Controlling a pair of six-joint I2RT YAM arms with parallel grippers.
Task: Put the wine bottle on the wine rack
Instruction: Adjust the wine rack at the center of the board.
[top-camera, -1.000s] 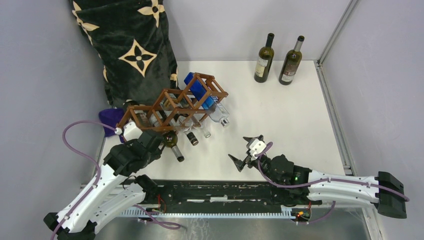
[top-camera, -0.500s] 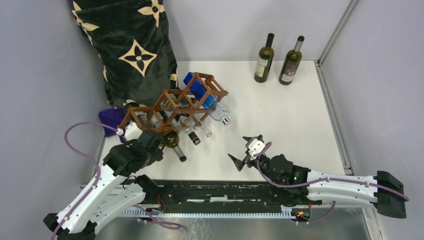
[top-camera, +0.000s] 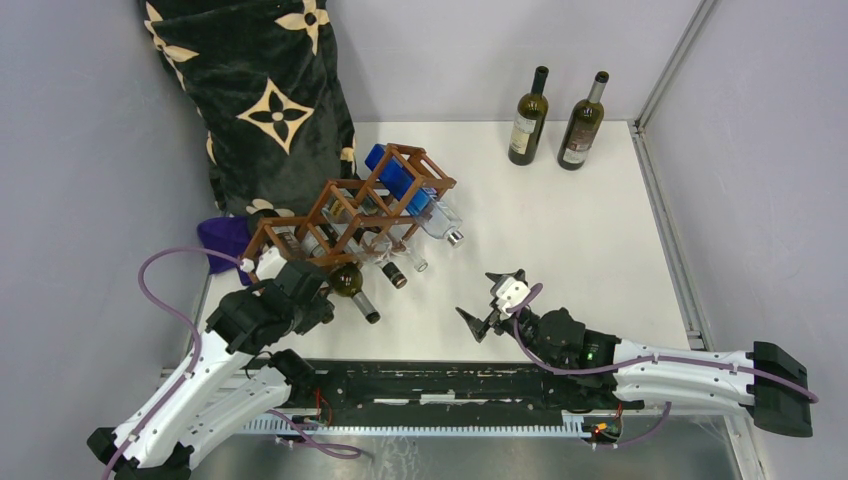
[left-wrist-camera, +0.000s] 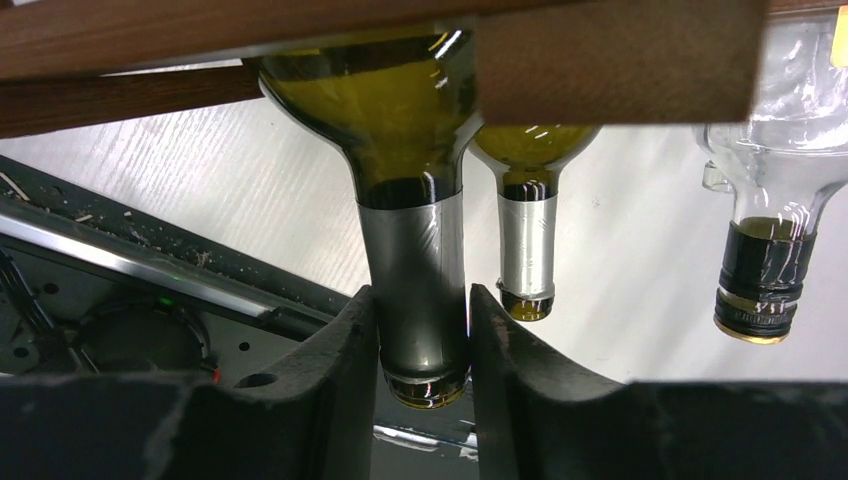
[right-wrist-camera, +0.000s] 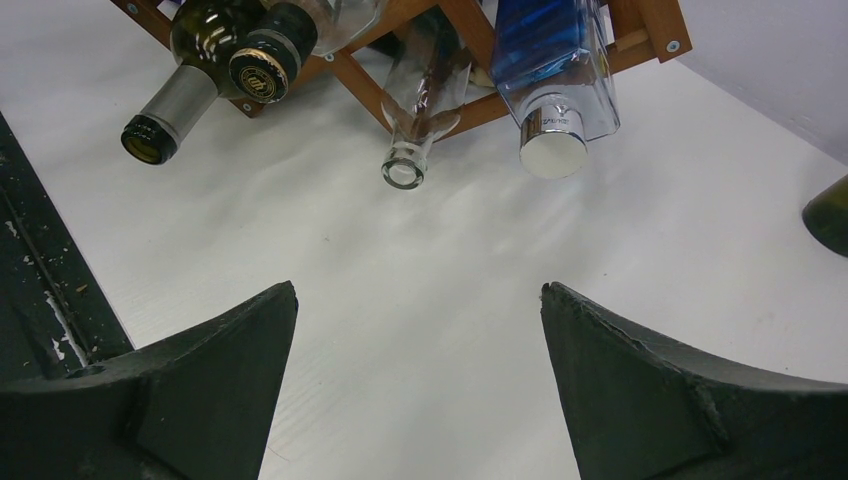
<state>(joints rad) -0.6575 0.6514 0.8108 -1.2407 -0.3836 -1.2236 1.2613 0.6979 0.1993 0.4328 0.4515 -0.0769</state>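
Note:
The wine bottle (left-wrist-camera: 412, 150) is green glass with a grey foil neck, and its body lies in the wine rack (left-wrist-camera: 600, 60). My left gripper (left-wrist-camera: 420, 292) is shut on that neck just above the mouth. In the top view the left gripper (top-camera: 322, 297) sits at the near-left end of the reddish-brown wine rack (top-camera: 385, 195), next to a green bottle (top-camera: 349, 282) whose neck juts toward the near edge. The right gripper (top-camera: 485, 297) hovers open over bare table to the right. In its wrist view the right gripper (right-wrist-camera: 418, 287) holds nothing and faces the wine rack (right-wrist-camera: 355, 80).
Several bottles fill the rack, including a blue one (top-camera: 395, 170) and a black-capped one (left-wrist-camera: 765, 280). Two upright wine bottles (top-camera: 527, 118) (top-camera: 582, 122) stand at the back right. A black patterned cushion (top-camera: 270, 90) leans behind the rack, with a purple cloth (top-camera: 222, 240) beside it.
The left gripper, the green bottle beside it and the rack's near end have shifted slightly to the right. The right arm has barely moved.

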